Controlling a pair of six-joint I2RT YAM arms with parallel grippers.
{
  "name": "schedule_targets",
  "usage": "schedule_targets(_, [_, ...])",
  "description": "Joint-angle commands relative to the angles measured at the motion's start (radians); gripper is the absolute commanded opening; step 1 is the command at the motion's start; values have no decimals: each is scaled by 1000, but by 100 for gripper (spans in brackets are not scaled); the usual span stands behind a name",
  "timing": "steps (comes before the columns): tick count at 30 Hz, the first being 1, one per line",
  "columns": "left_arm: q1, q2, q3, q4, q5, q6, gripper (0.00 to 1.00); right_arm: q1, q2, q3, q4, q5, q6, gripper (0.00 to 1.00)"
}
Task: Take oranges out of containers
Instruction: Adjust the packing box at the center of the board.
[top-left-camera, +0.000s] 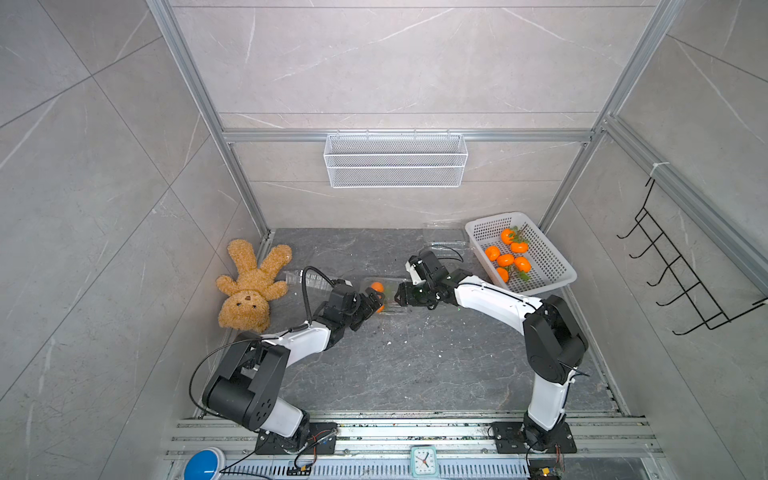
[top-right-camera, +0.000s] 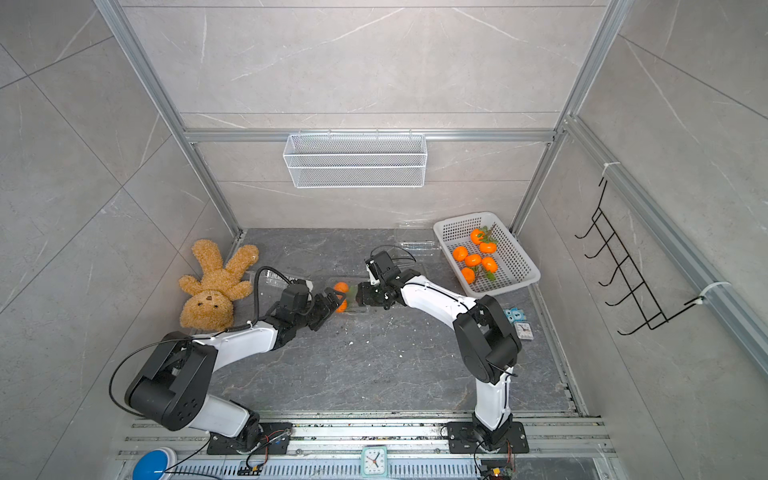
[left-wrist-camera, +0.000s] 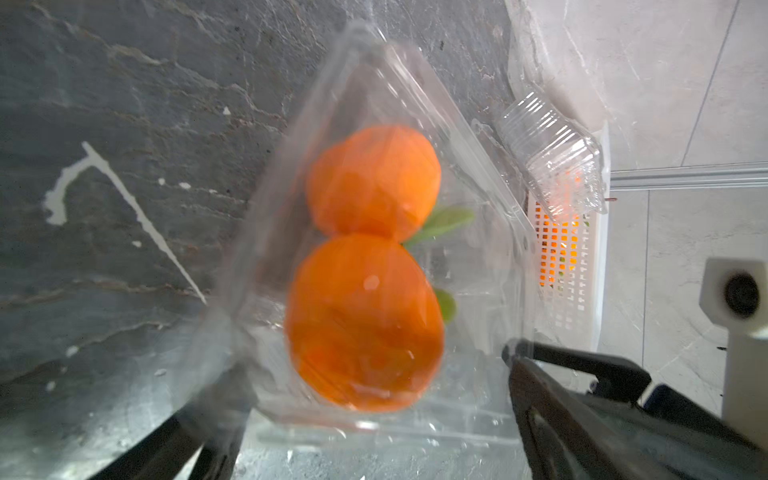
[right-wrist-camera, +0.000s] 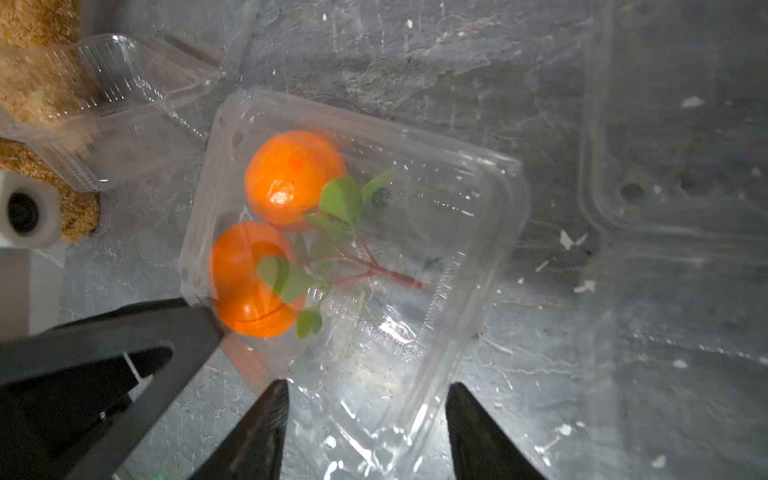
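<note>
Closest of all are the two black pointy fingers of the right claw. They stand part way apart with one corner of a small see-through plastic box between them, and I cannot tell if they pinch it. The box is thin and shiny, with round corners and little round dents along one edge. Inside it sit two round, smooth, bright orange oranges. They touch each other at the end far from the right claw. Soft green leaves and a thin reddish stem lie beside them. The box lies in the middle of the dark grey, stone-like table, between the two claws. The left claw is wide open, with one finger on each side of the end where the oranges are. One fingertip touches the box's corner. Six more oranges lie in a white plastic basket full of small holes, at the far right of the table. A ribbed clear box with nothing in it lies by a fuzzy brown teddy bear. A small pale green clock sits at the front, and its numbers are too small to read.
</note>
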Motion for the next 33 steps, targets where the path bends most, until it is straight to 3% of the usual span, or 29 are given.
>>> schedule_targets(1, [-37, -81, -45, 58, -69, -51, 99, 4, 67, 83, -40, -49, -73, 62])
schedule_targets(10, [-136, -200, -137, 49, -154, -111, 99, 7, 217, 340, -119, -110, -79, 68])
schedule_targets(13, [-133, -253, -112, -85, -167, -63, 99, 7, 201, 332, -109, -115, -48, 72])
schedule_targets(17, [-125, -334, -27, -390, -225, 42, 99, 5, 109, 262, -81, -86, -22, 84])
schedule_targets(23, [-60, -403, 35, -622, -277, 130, 99, 6, -67, 86, 5, -55, 55, 100])
schedule_targets(27, [13, -392, 81, -645, -258, 179, 99, 5, -133, -66, 128, -91, 134, 100])
schedule_targets(33, [103, -227, 179, -547, -142, 209, 99, 2, -126, -191, 308, -154, 187, 100])
